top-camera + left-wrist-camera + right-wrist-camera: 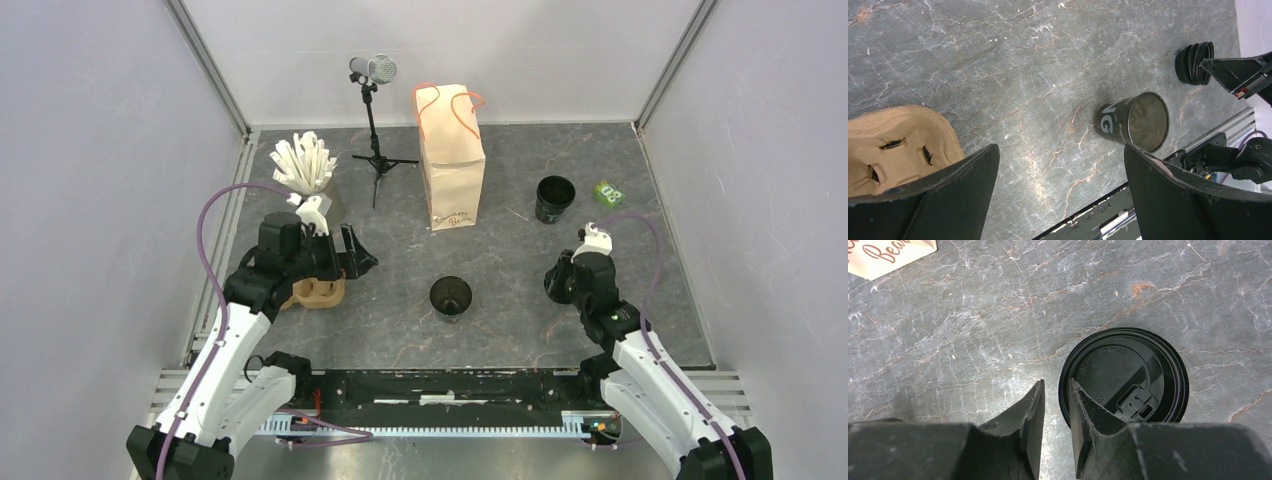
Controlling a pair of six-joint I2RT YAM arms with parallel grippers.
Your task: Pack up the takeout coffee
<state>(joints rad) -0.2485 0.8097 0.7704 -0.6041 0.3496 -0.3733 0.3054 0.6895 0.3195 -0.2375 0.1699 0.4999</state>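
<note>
Black cup (pixel 450 296): stands open at table centre, in front of the bag (pixel 452 165). Lid (pixel 1128 375): lies flat beneath the right gripper (pixel 1056 407), whose fingers are narrowly parted astride its rim, not clamped. Left gripper (pixel 1060 150): spread wide, empty. Both parts are probably light and thin-walled; grasp the cup gently across its upper wall to avoid crushing

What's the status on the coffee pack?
Left gripper open, beside cup carrier. Right gripper narrowly open over lid rim. Cup unlidded, mid-table. Nothing in the way.
</note>
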